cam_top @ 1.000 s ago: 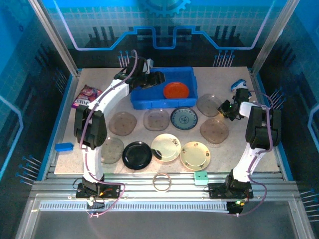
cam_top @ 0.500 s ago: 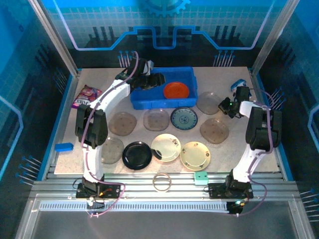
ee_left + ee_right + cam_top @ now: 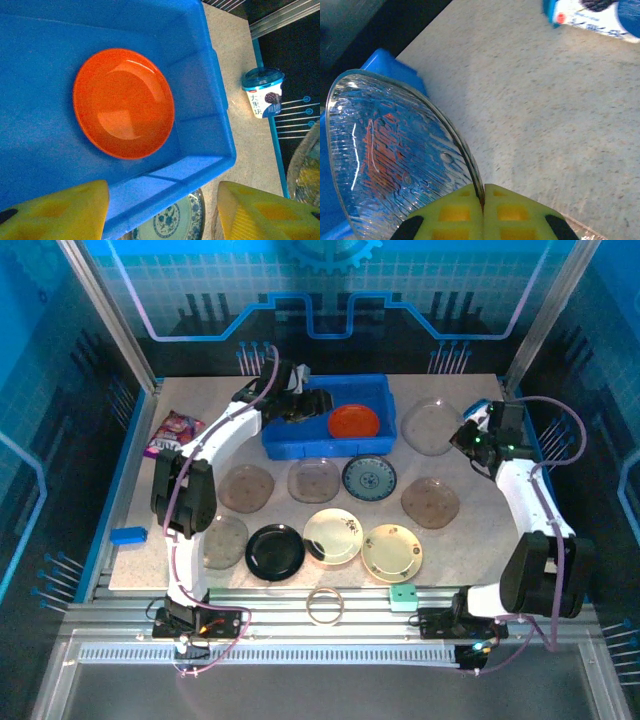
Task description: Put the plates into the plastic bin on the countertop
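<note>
The blue plastic bin [image 3: 300, 447] stands at the back of the countertop [image 3: 470, 540] with an orange plate [image 3: 354, 421] inside. My left gripper [image 3: 315, 400] hovers open over the bin; in the left wrist view it [image 3: 162, 212] holds nothing above the orange plate [image 3: 124, 102] and the bin wall [image 3: 200, 75]. My right gripper [image 3: 465, 435] is shut on the rim of a clear plate [image 3: 430, 427], held tilted off the surface right of the bin. In the right wrist view the pads [image 3: 483, 200] pinch that plate [image 3: 395, 155].
On the countertop lie smoky plates [image 3: 246, 487] [image 3: 313, 480] [image 3: 431, 502], a blue patterned plate [image 3: 369, 478], a black plate [image 3: 275, 552] and cream plates [image 3: 333, 536] [image 3: 392, 552]. A yogurt cup [image 3: 263, 92] stands back right, a snack packet [image 3: 175, 432] left, a ring [image 3: 324, 605] and green block [image 3: 403, 597] in front.
My right gripper closed on the clear plate, lifted it off the countertop and carried it back beside the bin. The left gripper stayed over the bin.
</note>
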